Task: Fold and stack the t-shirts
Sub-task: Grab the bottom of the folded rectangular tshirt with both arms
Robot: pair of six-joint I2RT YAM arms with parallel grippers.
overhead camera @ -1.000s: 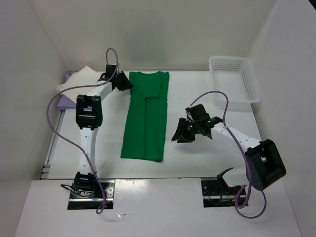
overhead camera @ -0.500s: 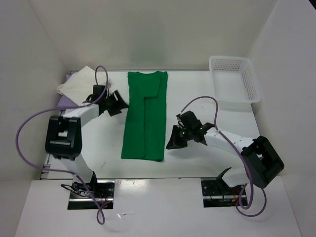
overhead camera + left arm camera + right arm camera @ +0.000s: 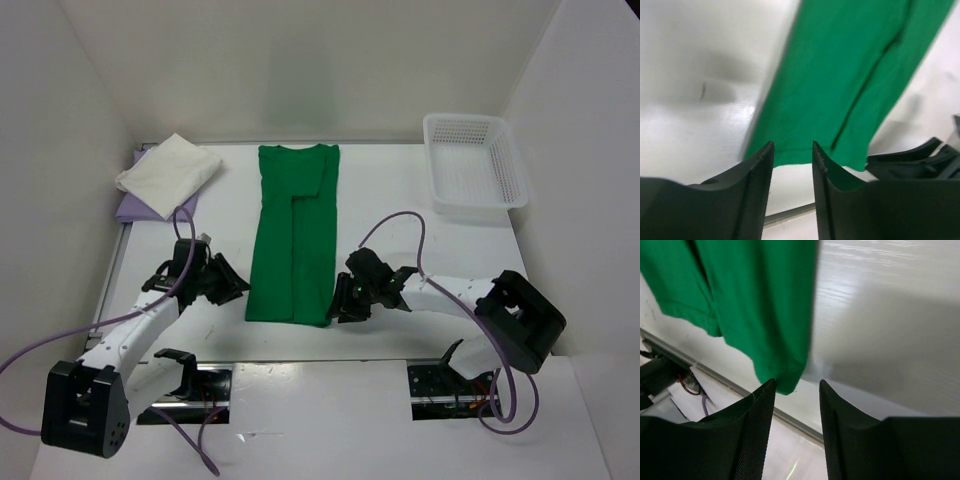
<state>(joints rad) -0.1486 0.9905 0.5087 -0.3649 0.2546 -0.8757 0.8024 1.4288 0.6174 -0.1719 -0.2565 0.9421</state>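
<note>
Fingers of left gripper (image 3: 792, 146) parted, nothing between them, just beside near-left corner of green t-shirt (image 3: 295, 235). Right gripper (image 3: 796, 384) likewise parted and empty, at its near-right corner. Green t-shirt lies folded in a long strip mid-table (image 3: 400, 200). Cream t-shirt (image 3: 168, 172) sits on lavender t-shirt (image 3: 135, 208), far-left corner.

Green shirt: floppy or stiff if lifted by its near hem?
Likely floppy: the green shirt lies flat in a long folded strip on the table. Lifted by its near corners, it would probably sag between them. A push would likely bunch it rather than slide it.
</note>
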